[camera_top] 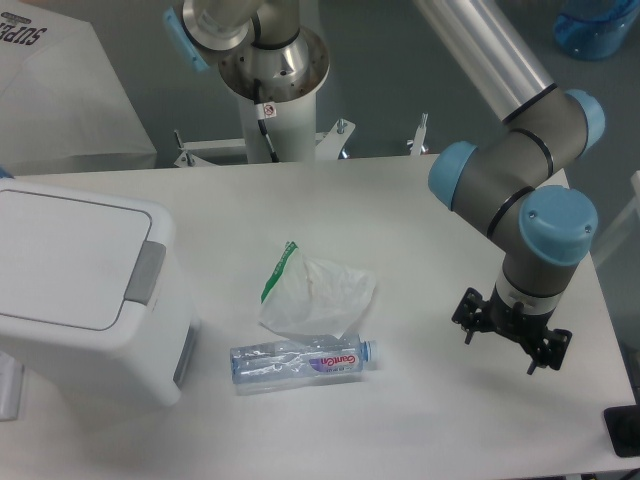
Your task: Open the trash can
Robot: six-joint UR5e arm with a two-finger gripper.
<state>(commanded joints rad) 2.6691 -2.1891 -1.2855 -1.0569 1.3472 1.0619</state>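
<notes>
On my feed the large boxy white plastic trash can sits at the left edge of the matte white table, its corners rounded and its walls smooth; its flat white lid lies shut and flush in its frame, faintly glossy, and the grey push tab sits on the lid's right-hand edge, a soft rounded rectangle facing the middle of the table. Just to the right of the bin, I see a clear ribbed plastic bottle lying on its side, with a pink and purple label and a pale blue cap pointing right; touching its upper side is a crumpled translucent plastic bag with a green strip along one edge, wrinkled and puffed. Well apart from all of that, over the right side of the table, the grey arm with light blue joint caps bends down from the upper right, its wrist pointing at the tabletop; the black two-finger gripper hangs below it, fingers spread wide apart, gripping nothing; I cannot tell whether its tips touch the surface. A silvery metal base of a second arm stands beyond the far table edge.
</notes>
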